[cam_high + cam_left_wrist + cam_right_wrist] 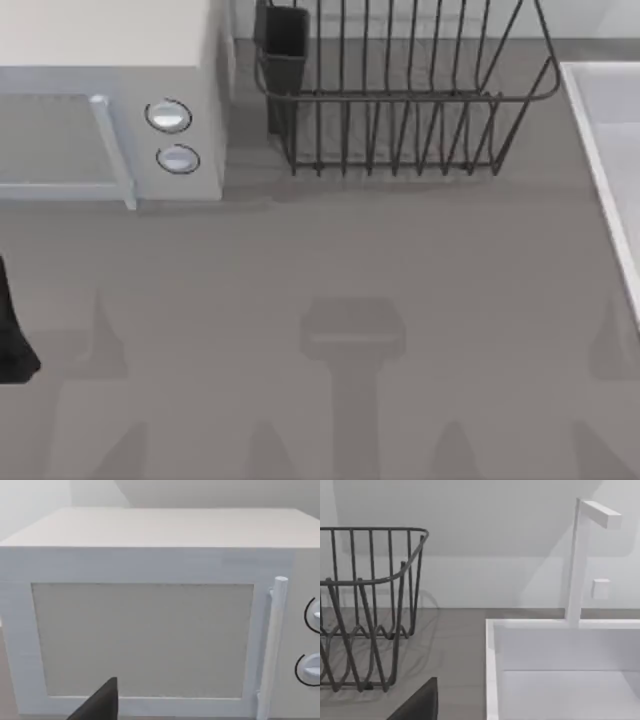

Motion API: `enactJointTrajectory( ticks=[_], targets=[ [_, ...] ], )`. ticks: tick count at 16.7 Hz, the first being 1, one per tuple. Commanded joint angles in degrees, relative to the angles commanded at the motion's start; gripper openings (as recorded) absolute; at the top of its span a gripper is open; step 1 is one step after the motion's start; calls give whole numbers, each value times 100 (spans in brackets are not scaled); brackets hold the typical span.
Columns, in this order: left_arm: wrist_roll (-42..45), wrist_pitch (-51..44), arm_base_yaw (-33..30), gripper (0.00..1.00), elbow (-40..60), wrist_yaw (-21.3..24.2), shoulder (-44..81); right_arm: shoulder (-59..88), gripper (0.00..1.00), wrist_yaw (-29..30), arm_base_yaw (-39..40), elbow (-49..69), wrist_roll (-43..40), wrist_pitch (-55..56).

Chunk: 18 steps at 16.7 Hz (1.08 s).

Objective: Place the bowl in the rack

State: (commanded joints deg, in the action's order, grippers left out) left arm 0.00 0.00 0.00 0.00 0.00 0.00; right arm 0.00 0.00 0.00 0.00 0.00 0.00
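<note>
The rack point(400, 97), a dark grey wire dish rack with upright slats, stands at the back of the table, right of centre. Its dark utensil cup point(285, 45) is at its left corner. In the right wrist view the rack point(370, 529) holds nothing that I can see. The bowl is out of view. A black part of my left arm point(12, 345) sits at the table's left edge, and a dark tip of my left gripper point(100, 705) faces the microwave door. A dark tip of my right gripper point(420, 705) sits low, between rack and sink.
A pale boxy microwave point(110, 50) with two round knobs point(168, 116) and a bar handle point(112, 150) stands at the back left, its door point(145, 640) shut. A white sink point(610, 120) with a faucet point(577, 560) runs along the right edge. Bare grey tabletop point(330, 260) lies in front.
</note>
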Motion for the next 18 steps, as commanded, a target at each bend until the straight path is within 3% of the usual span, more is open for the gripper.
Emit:
enactJointTrajectory(
  ticks=[7,18],
  targets=[
    [0,0,0,100,0,0,0,919,100,-41,-434,878,-428,-809],
    [0,0,0,100,0,0,0,6530,100,-188,-2431,4816,-2397,-4708]
  ],
)
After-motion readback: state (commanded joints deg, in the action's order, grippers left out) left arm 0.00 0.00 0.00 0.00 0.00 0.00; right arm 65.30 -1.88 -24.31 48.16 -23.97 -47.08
